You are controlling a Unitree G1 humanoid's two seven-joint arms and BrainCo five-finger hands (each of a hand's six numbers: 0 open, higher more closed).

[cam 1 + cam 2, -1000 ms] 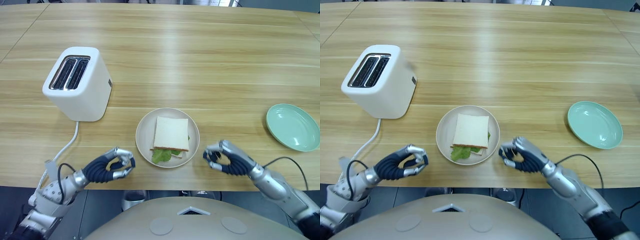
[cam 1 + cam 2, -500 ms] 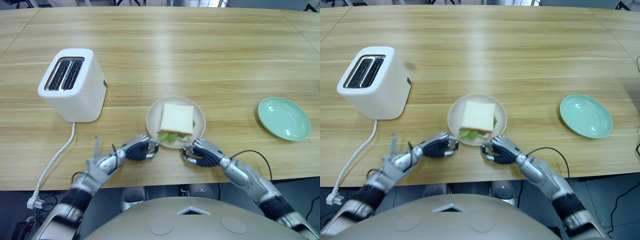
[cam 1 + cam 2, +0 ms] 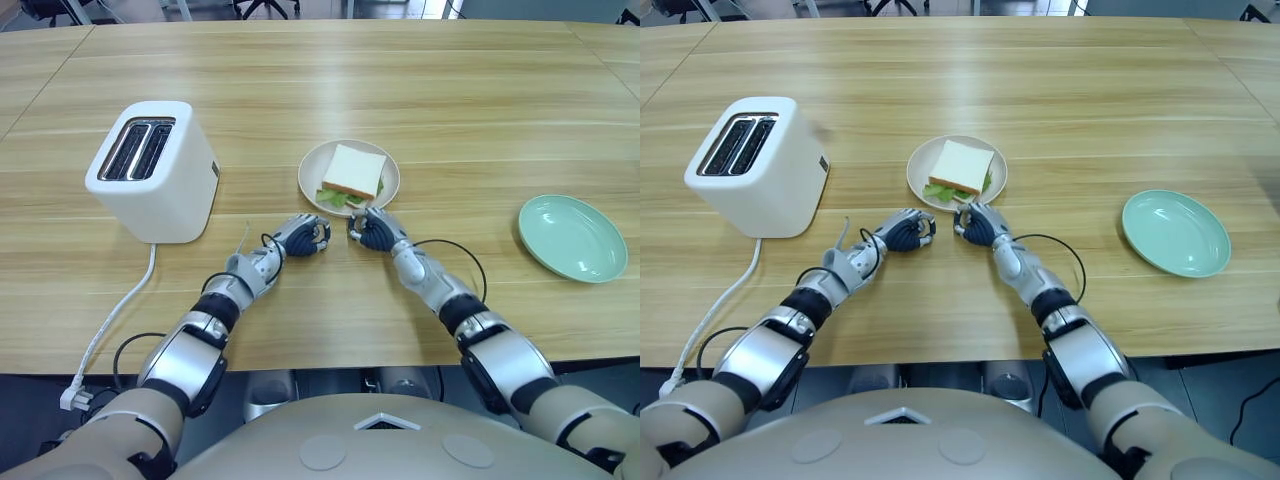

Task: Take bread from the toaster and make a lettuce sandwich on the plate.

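A sandwich (image 3: 352,174) of white bread with green lettuce showing at its near edge lies on a beige plate (image 3: 311,176) at mid-table. The white toaster (image 3: 153,183) stands to the left, its two slots dark and empty. My left hand (image 3: 300,238) rests on the table just in front of the plate's near-left rim, fingers curled and holding nothing. On the other side, my right hand (image 3: 374,230) lies at the plate's near rim, also curled and empty. Both arms stretch forward across the wood.
A pale green empty plate (image 3: 572,237) sits at the right of the table. The toaster's white cable (image 3: 112,323) runs down over the near table edge at the left. Bare wood stretches behind the sandwich plate.
The sandwich plate has moved farther away. Both arms have extended forward, bringing the curled hands from near the table's front edge up to the sandwich plate's near rim.
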